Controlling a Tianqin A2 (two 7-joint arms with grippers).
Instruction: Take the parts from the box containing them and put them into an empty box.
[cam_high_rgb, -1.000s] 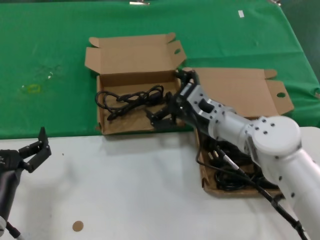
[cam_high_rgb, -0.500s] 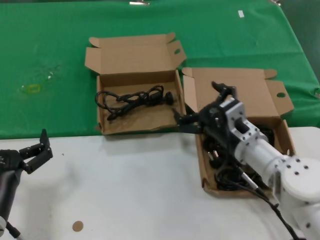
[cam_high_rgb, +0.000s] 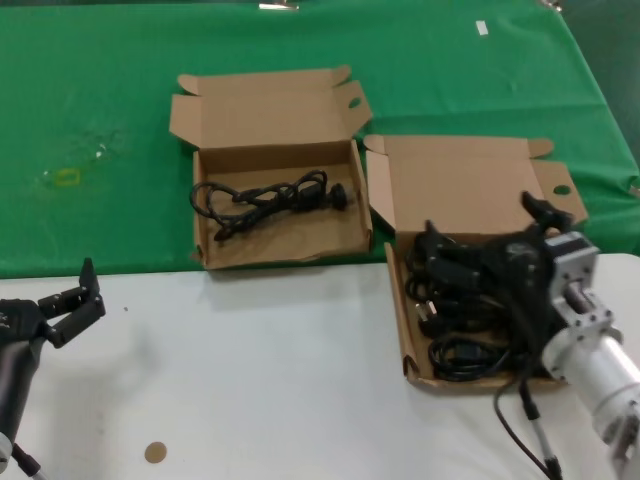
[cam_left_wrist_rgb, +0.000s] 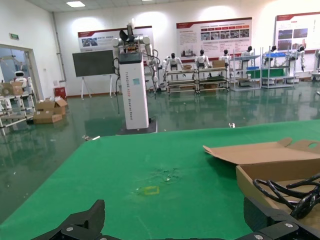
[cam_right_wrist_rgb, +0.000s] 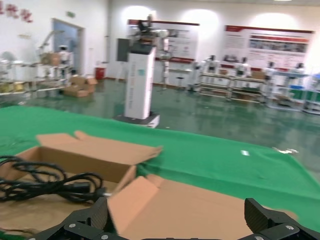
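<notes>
The low-walled box containing the parts (cam_high_rgb: 398, 318) sits at the right, with several black cords (cam_high_rgb: 458, 352) piled inside. My right gripper (cam_high_rgb: 487, 236) hovers over its far half, open with nothing in it; the right wrist view shows this gripper (cam_right_wrist_rgb: 176, 214) facing the box's lid flap (cam_right_wrist_rgb: 200, 210). The taller box (cam_high_rgb: 203, 215) to the left holds one looped black cord (cam_high_rgb: 270, 196), also seen in the right wrist view (cam_right_wrist_rgb: 45, 185) and the left wrist view (cam_left_wrist_rgb: 292, 192). My left gripper (cam_high_rgb: 72, 305) waits open at the near left over the white table.
Both lid flaps (cam_high_rgb: 262, 105) stand open toward the far side on the green cloth (cam_high_rgb: 100, 90). A yellow mark (cam_high_rgb: 66, 178) lies on the cloth at the left. A small brown disc (cam_high_rgb: 155, 452) rests on the white table (cam_high_rgb: 280, 370) near the front.
My right arm has swung back from the left box's front right corner to above the right box, its gripper empty. The single cord stays in the left box. The left arm holds still.
</notes>
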